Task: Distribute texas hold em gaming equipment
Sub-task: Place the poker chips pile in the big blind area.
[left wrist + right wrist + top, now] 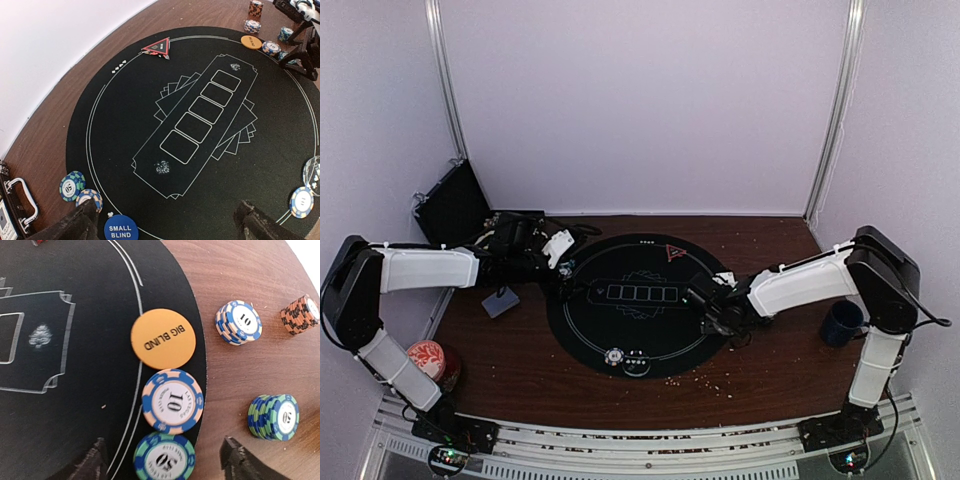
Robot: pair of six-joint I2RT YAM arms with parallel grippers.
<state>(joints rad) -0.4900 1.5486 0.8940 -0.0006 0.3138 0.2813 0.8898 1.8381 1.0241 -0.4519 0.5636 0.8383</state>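
Toward the desk's (520, 370) near edge, a few chips (613, 356) lying on the black mat's (582, 330) rim, apparently one seat's stake. Midway, toward the right edge, right gripper (165, 462) spread around a teal 50 chip (164, 455) without touching it, in line with a blue 10 chip (172, 401) and the orange BIG BLIND button (163, 338), probably that seat's row. Toward the left edge, left gripper (167, 225) spread wide and empty beside the SMALL BLIND button (120, 229); nearest the far edge, the red triangle marker (156, 47).

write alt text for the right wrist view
Orange BIG BLIND button at the edge of a black mat, with a blue 10 chip and a green 50 chip beside it; the right gripper, jaws open, frames the 50 chip. Three chip stacks stand on the wooden table.
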